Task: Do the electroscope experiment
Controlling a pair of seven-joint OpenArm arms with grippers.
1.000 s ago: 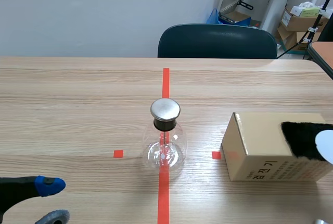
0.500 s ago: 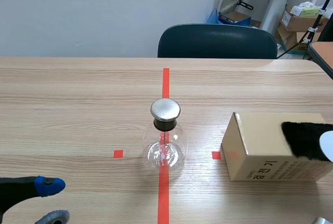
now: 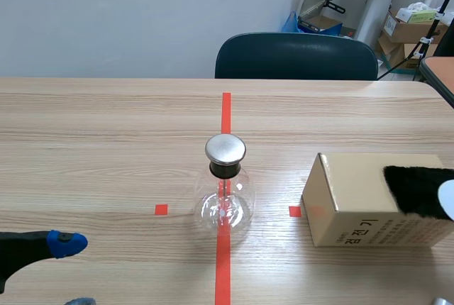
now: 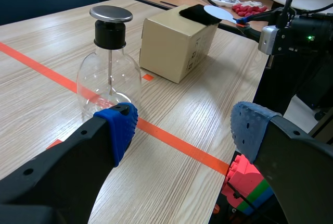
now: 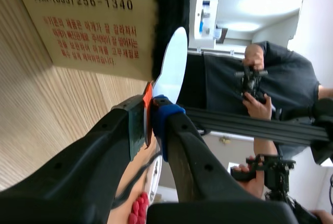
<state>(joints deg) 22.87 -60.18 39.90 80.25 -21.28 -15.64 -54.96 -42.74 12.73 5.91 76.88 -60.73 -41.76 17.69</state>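
The electroscope point(image 3: 224, 195) is a clear glass flask with a metal cap point(image 3: 225, 148), standing on the red tape line mid-table. My left gripper point(image 3: 69, 273) is open at the near left, its blue fingertips point(image 4: 118, 128) wide apart well to the left of the flask point(image 4: 109, 75). My right gripper point(image 5: 151, 113) is shut on the thin orange handle of a white disc point(image 5: 171, 65). The disc point(image 3: 447, 200) lies against black fur point(image 3: 415, 190) on top of a cardboard box point(image 3: 355, 202) at the right.
A dark chair point(image 3: 296, 57) stands behind the far table edge. Boxes and gear point(image 3: 411, 25) fill the back right corner. In the right wrist view a person point(image 5: 281, 86) holding a device stands beyond the table.
My left gripper has opened wider, so its lower pad has almost left the scene view. The white disc has shifted slightly right on the fur.
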